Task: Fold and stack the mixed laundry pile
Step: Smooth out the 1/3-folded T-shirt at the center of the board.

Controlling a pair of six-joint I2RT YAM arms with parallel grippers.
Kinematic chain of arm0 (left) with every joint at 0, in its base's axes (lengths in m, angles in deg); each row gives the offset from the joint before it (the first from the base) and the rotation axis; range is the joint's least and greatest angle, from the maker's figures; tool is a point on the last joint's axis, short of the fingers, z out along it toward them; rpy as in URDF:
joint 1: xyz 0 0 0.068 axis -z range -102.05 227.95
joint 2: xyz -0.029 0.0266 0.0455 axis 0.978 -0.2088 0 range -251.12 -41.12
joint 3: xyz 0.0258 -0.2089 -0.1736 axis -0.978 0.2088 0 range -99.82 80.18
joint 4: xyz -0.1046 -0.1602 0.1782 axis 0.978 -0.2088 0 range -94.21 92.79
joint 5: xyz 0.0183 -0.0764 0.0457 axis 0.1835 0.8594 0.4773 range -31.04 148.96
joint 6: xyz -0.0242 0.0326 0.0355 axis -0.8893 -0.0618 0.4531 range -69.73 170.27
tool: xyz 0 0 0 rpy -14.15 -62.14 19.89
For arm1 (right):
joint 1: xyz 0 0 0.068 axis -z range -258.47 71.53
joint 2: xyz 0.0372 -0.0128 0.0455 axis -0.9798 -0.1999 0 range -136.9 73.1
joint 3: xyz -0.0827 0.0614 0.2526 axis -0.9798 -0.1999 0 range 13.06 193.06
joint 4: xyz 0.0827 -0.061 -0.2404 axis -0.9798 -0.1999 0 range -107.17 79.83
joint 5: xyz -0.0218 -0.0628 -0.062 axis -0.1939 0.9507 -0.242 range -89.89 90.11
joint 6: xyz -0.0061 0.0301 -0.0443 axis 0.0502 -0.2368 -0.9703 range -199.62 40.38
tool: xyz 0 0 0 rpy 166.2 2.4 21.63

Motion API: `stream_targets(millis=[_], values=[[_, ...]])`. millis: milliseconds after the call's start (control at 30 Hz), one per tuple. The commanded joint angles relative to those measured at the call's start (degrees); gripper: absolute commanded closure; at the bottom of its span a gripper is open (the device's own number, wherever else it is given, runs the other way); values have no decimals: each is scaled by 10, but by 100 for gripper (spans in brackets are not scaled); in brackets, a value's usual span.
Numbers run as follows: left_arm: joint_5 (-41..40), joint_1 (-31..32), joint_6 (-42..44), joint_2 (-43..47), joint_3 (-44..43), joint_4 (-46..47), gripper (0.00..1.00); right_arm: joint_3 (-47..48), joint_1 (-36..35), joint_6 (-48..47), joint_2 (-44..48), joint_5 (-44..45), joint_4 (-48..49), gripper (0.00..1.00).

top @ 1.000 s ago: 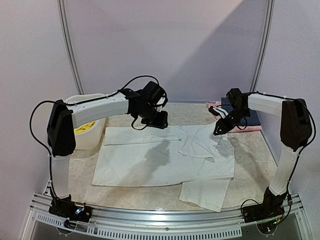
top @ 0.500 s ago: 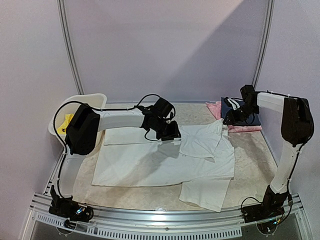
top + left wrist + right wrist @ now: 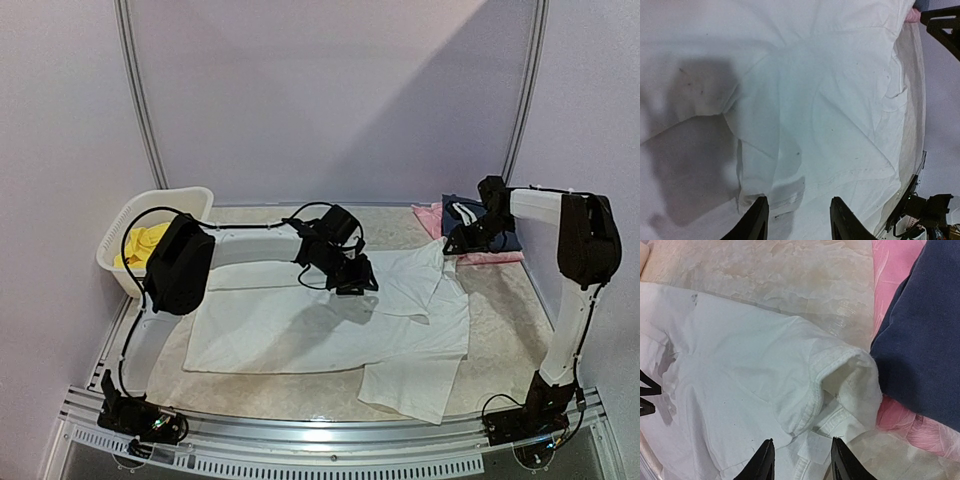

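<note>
The white T-shirt (image 3: 300, 325) lies spread across the table, its upper right part folded inward. My left gripper (image 3: 360, 282) hovers low over the shirt's upper middle. In the left wrist view that gripper (image 3: 799, 222) is open, with only flat white cloth (image 3: 830, 90) under it. My right gripper (image 3: 450, 245) sits at the shirt's far right corner. In the right wrist view it (image 3: 801, 462) is open above the collar and its white label (image 3: 817, 447), holding nothing. The yellow shorts (image 3: 143, 243) lie in the basket.
The white plastic basket (image 3: 165, 199) stands at the back left. A pink cloth (image 3: 895, 270) with a navy garment (image 3: 925, 330) on it lies at the back right, touching the shirt's collar. The right arm (image 3: 585, 240) stands along the right edge.
My left gripper has travelled right from the shirt's top edge to over its middle, uncovering the basket. The right gripper has shifted slightly back toward the collar. Both jaws have widened a little.
</note>
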Motion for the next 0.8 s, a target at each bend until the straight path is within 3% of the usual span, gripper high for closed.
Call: stream_targets(millis=[0,300,767], values=[[4,10,23,-13,-15,-42,57,12,6,3,-13,-15,-2,60],[-74,13,64,69,30,-58,56,8,5,-4,-18,-31,-8,60],[-77,13,107,-20,-44,-84,54,11,6,-5,-27,-45,-17,57]])
